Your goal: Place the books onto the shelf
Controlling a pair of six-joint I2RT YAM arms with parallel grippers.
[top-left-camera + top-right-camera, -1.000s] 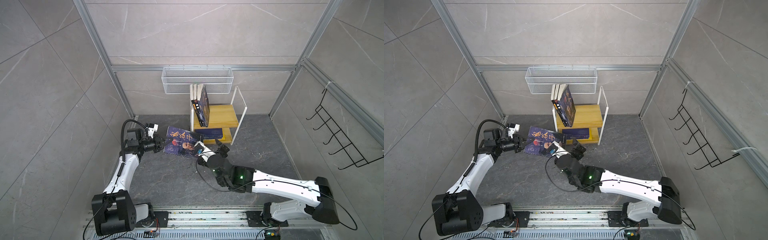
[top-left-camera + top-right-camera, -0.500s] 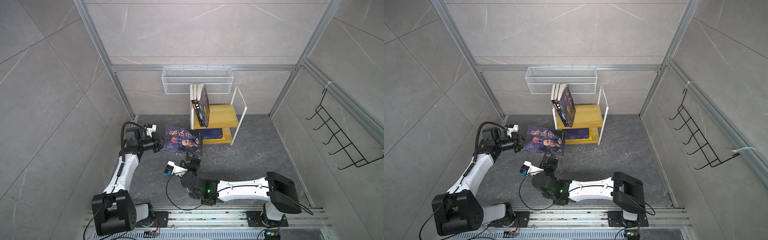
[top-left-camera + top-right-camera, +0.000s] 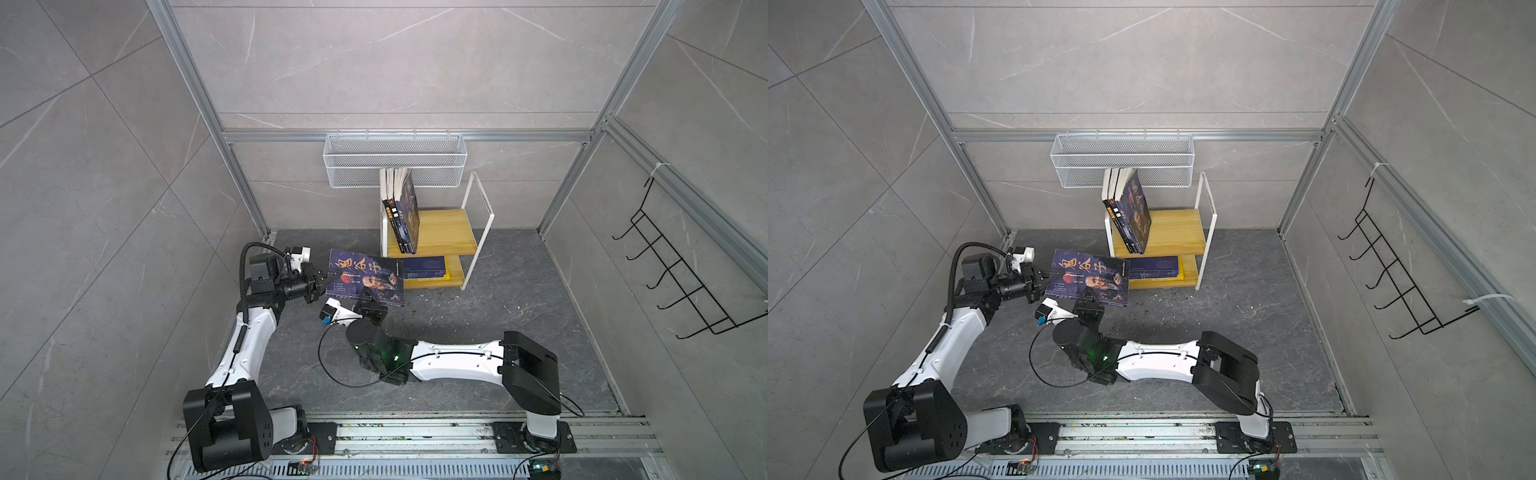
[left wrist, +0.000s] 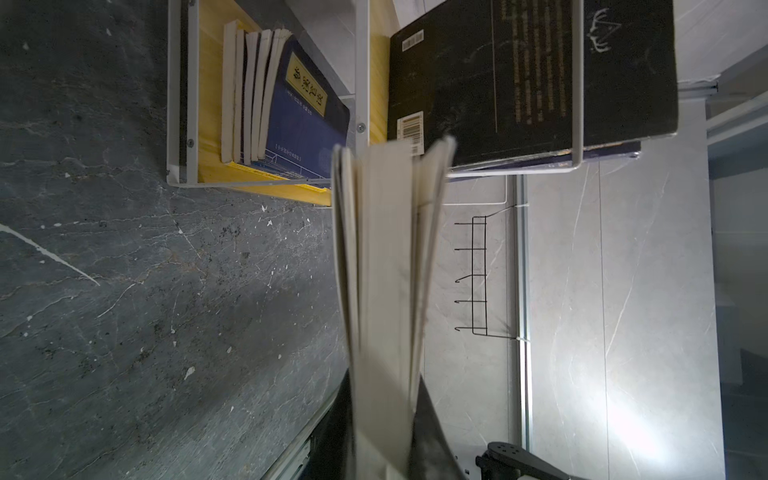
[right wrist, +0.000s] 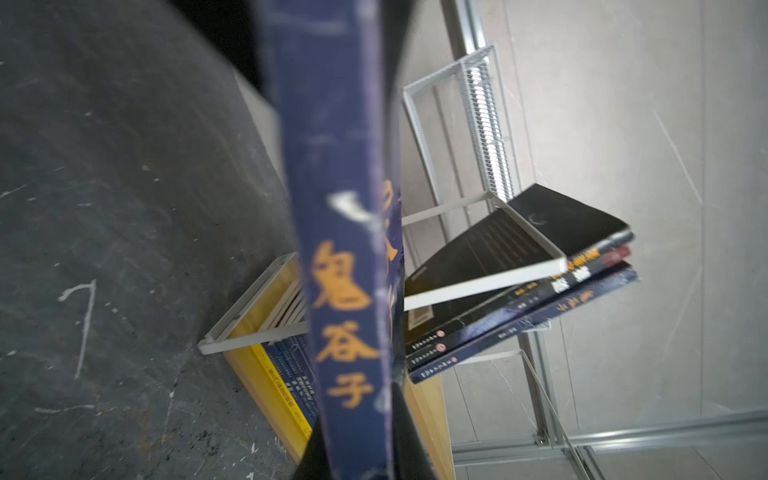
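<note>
While left gripper (image 3: pixel 325 280) and right gripper (image 3: pixel 368 296) both clamp the navy book (image 3: pixel 358 270), its pages (image 4: pixel 386 270) fan loose. Opposed pulls could tear it.

Past the fingers of the right gripper (image 3: pixel 368 296), the shelf (image 3: pixel 446 227) stands on the floor (image 3: pixel 519 328): leaning books (image 3: pixel 402 216) on its upper board, flat books (image 3: pixel 424 266) below.
</note>
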